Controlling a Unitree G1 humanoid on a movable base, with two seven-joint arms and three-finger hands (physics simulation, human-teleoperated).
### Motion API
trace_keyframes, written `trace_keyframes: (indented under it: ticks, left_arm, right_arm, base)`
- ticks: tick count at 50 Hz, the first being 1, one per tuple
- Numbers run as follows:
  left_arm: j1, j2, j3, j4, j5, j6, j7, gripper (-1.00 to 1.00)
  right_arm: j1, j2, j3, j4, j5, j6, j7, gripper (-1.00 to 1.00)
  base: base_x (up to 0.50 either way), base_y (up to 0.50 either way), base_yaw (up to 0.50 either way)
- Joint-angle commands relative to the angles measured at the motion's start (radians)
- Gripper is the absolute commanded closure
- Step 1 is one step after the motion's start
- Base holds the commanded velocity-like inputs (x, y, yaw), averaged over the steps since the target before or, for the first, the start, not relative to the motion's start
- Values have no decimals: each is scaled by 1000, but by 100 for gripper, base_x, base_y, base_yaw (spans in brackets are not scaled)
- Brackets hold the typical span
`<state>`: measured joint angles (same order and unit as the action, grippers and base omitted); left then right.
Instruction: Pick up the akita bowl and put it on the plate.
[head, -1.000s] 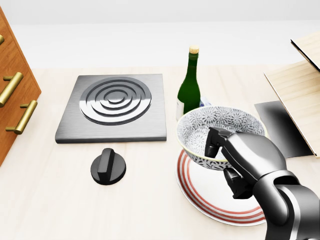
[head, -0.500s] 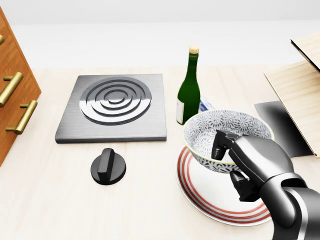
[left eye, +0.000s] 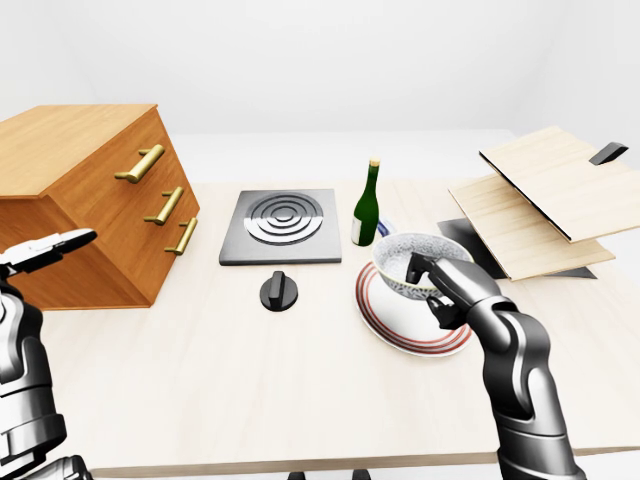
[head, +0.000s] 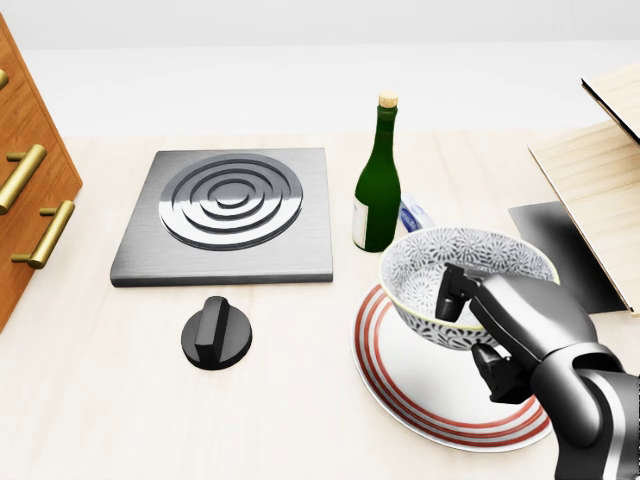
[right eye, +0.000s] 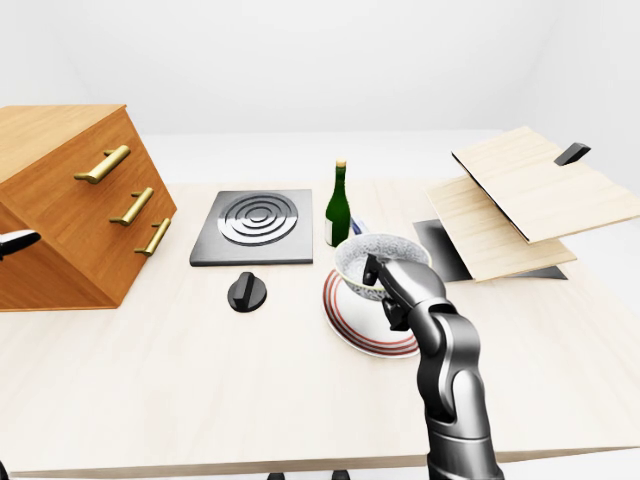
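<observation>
The akita bowl (head: 450, 272), white with a dark grey flower pattern and a yellowish rim, hangs just above the red-ringed white plate (head: 420, 395) at the head view's lower right. My right hand (head: 470, 325) is shut on the bowl's near rim, one finger inside and the others under its wall. The bowl tilts slightly and hides the plate's upper part. My left hand (left eye: 55, 245) is open at the far left of the left-eye view, raised beside the wooden drawer cabinet, holding nothing.
A green bottle (head: 379, 185) stands just above the bowl, a small blue-white item (head: 415, 215) beside it. A grey burner plate (head: 228, 212) and a black knob (head: 216, 334) lie left. The drawer cabinet (left eye: 95, 200) stands far left; wooden boards (left eye: 545, 195) far right.
My right hand has carried the bowl rightward and a little down over the plate, away from the bottle. The camera and the other things have not moved.
</observation>
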<state>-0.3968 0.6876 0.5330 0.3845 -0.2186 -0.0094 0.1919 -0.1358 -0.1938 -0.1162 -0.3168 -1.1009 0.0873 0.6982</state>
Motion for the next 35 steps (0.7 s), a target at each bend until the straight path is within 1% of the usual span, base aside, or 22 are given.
trace_keyframes:
  ticks: [1,5,11,18,35]
  left_arm:
    - [30,-10,19,-37,-3,10,-6,-100]
    - [36,-12,25,-44,-4,13,-9,-100]
    - [24,-11,18,-31,1,7,-6,-100]
    - [18,-5,17,-23,0,7,-7,-100]
    - [-16,5,-6,20,6,-9,2,-100]
  right_arm:
    - [-15,-1,3,30,8,0,0,100]
    - [-15,-3,4,46,14,0,0,100]
    - [-11,-10,-5,66,30,0,0,100]
    - [-11,-18,-11,77,43,0,0,100]
    - [-32,-36,-18,139,61,0,0,100]
  base:
    - [0,0,0]
    - [0,0,0]
    - [0,0,0]
    - [0,0,0]
    - [0,0,0]
